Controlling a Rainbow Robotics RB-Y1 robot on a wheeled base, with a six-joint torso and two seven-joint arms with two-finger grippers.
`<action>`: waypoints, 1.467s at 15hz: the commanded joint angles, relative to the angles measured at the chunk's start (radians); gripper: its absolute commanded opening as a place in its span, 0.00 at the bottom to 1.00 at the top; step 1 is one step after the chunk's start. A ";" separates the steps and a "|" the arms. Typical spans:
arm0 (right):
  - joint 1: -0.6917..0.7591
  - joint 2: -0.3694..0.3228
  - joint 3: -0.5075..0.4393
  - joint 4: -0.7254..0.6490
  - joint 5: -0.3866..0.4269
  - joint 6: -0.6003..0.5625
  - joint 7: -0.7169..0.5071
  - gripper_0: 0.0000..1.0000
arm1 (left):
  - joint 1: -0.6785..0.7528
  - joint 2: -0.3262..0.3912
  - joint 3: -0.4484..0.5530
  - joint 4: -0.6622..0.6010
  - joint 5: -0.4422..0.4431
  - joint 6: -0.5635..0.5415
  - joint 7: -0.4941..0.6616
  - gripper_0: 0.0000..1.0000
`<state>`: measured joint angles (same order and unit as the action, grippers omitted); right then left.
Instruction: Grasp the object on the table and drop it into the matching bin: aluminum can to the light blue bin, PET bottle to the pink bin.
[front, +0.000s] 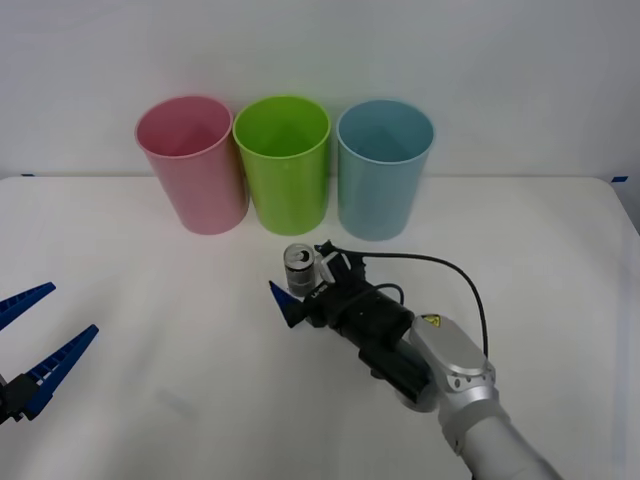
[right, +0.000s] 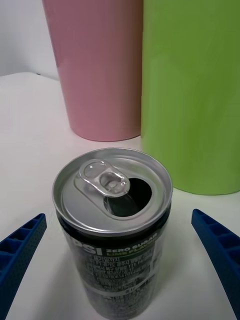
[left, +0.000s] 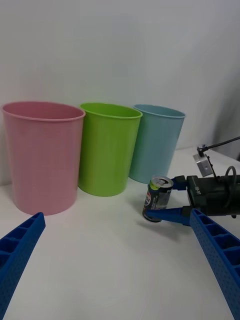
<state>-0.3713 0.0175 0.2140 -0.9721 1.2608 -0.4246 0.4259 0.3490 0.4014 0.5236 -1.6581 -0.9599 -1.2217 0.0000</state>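
Note:
The aluminum can (front: 299, 265) stands upright on the white table (front: 150, 400), in front of the green bin. Its shiny pull-tab top (right: 112, 187) has an open mouth. My right gripper (front: 300, 272) is open and straddles the can, one blue finger (right: 20, 252) on each side with a gap to the can wall. From the left wrist view the can (left: 157, 198) sits between those fingers (left: 167, 215). The light blue bin (front: 384, 170) and the pink bin (front: 190, 165) stand at the back. My left gripper (front: 70, 310) rests open at the near left.
A lime green bin (front: 283, 165) stands between the pink and light blue bins, all three close together in a row at the back. A black cable (front: 470, 285) loops up over the right wrist. The white table stretches wide to both sides.

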 joint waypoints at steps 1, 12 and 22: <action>0.000 0.000 0.007 0.000 -0.003 0.006 0.001 1.00 | 0.000 0.000 0.000 0.000 0.000 0.000 0.000 1.00; -0.001 0.000 0.008 0.000 -0.017 0.007 0.002 0.00 | 0.000 0.000 0.000 0.000 0.000 0.000 0.000 1.00; 0.123 -0.087 0.041 -0.218 -0.066 -0.034 -0.033 0.00 | 0.000 0.000 0.000 0.000 0.000 0.000 0.000 1.00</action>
<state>-0.2712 -0.0508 0.2423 -1.1471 1.2076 -0.4620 0.4005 0.3490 0.4014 0.5236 -1.6581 -0.9599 -1.2217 0.0000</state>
